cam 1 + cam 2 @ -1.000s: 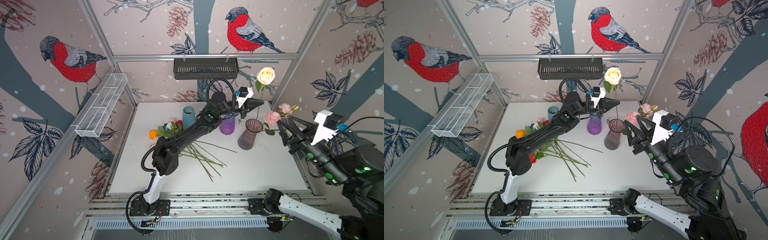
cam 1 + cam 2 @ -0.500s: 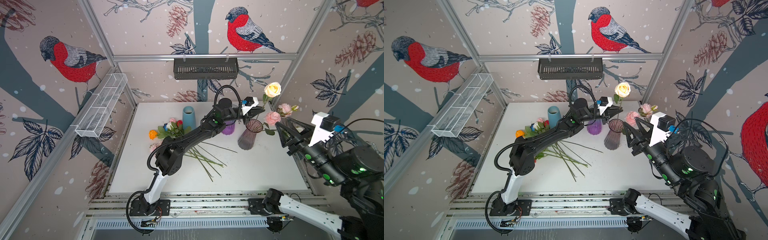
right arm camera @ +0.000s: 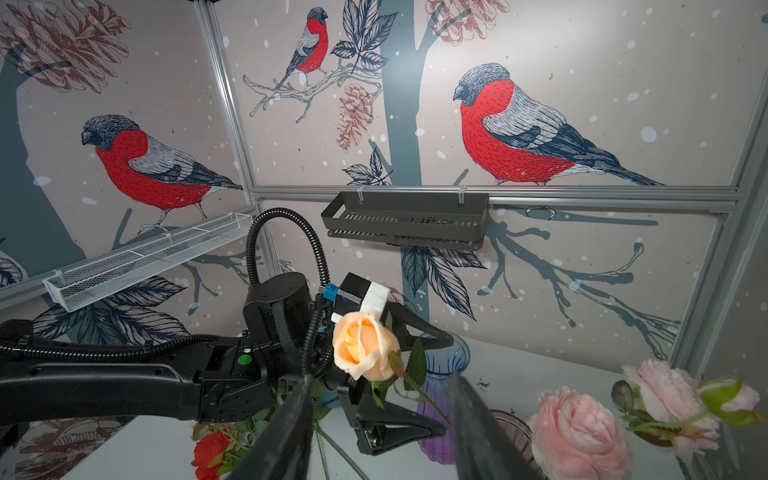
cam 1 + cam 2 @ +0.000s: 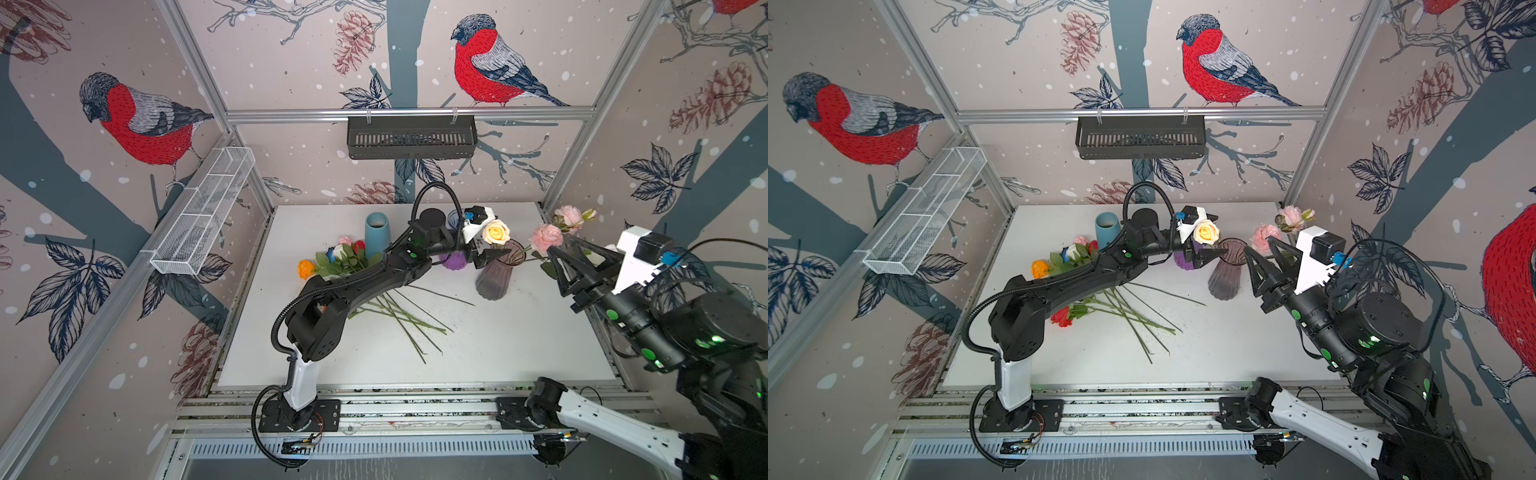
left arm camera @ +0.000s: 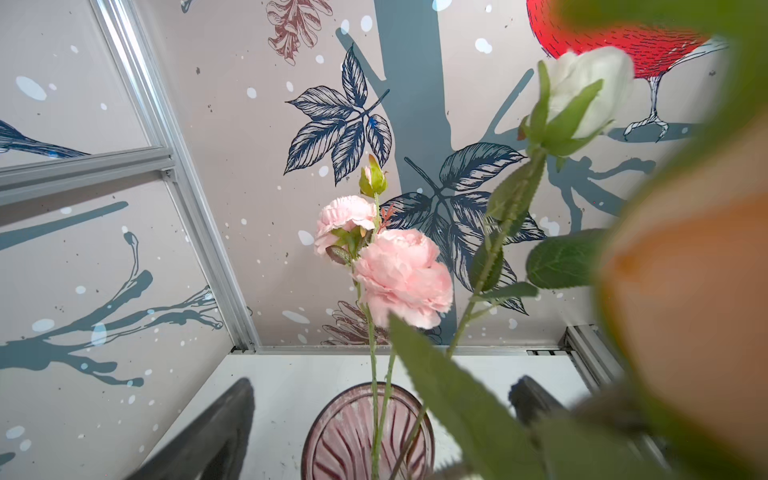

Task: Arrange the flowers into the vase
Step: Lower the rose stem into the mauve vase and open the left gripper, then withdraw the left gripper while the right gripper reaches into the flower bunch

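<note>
Around my table
Black slotted basket (image 4: 411, 137) at twelve o'clock, white mesh tray (image 4: 203, 216) at ten, teal cylinder (image 4: 377, 235) on my white table (image 4: 519, 345) toward eleven.

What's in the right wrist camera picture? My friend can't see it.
A peach rose stands in front of the left gripper, whose fingers are spread wide around its stem. Nearby bloom pink flowers, a red flower lies on the table, and painted birds cover the walls.

L end effector (image 4: 1222, 234) opened; rose (image 4: 1205, 232) lowered to vase (image 4: 1225, 278).
</note>
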